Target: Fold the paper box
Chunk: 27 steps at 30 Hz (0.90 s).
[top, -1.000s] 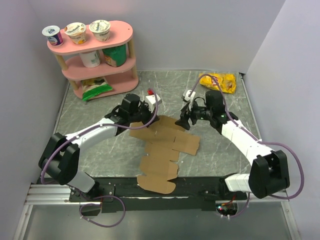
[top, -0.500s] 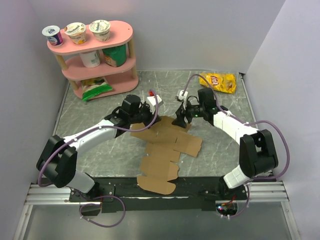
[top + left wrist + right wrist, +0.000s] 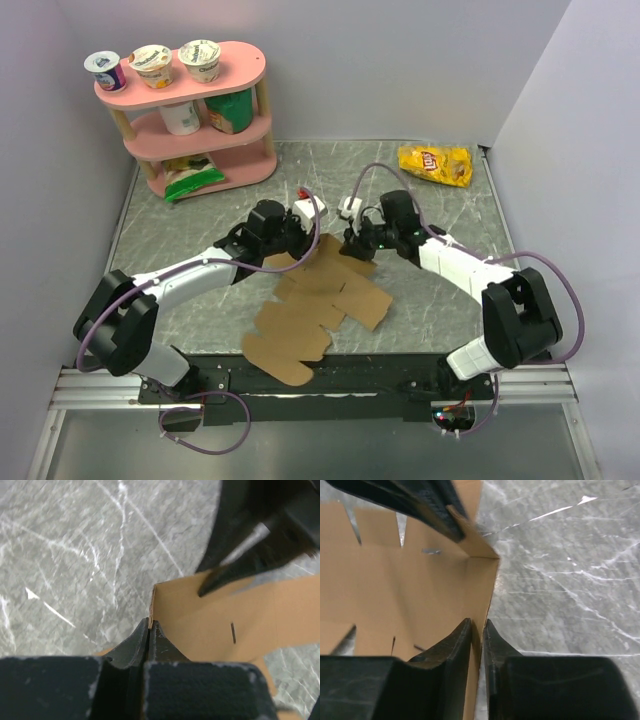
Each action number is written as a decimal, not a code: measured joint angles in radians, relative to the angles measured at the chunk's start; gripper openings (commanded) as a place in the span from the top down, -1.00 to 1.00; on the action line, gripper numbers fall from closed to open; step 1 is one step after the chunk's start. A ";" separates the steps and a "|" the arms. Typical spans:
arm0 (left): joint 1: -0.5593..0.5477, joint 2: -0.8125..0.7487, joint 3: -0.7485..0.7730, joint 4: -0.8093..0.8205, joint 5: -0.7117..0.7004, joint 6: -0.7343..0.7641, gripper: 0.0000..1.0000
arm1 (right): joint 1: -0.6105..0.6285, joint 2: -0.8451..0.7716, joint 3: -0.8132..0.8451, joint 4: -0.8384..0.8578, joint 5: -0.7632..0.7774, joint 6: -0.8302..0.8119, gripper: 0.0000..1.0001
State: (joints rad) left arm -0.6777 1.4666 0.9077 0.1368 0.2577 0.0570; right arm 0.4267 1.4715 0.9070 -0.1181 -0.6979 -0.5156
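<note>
The paper box [image 3: 320,300] lies mostly flat, right of and nearer than the pink shelf [image 3: 190,110]. The left gripper [image 3: 150,626] pinches one raised flap, the right gripper [image 3: 479,626] the adjoining one; pulling apart could tear their shared corner or slip an edge free.

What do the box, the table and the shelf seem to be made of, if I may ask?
Box: thin matte brown cardboard, unprinted, with die-cut slits. Table: grey marble-look top with white veins; stone or laminate, unclear. Shelf: smooth pink boards, probably painted wood, on pale wooden-looking posts.
</note>
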 measured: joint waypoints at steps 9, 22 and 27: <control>0.005 0.013 -0.036 0.046 -0.124 -0.117 -0.65 | 0.142 -0.061 -0.114 0.114 0.270 0.024 1.00; 0.084 -0.121 -0.181 0.038 -0.280 -0.344 -0.93 | 0.268 -0.079 -0.127 0.124 0.668 0.013 1.00; 0.084 -0.276 -0.319 0.028 -0.340 -0.499 -0.98 | 0.318 -0.058 -0.119 0.124 0.821 -0.003 1.00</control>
State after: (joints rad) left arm -0.5938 1.1904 0.5884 0.1646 -0.0822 -0.4419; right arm 0.7444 1.4132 0.7876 0.0059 0.1230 -0.5190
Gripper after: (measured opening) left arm 0.963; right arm 0.012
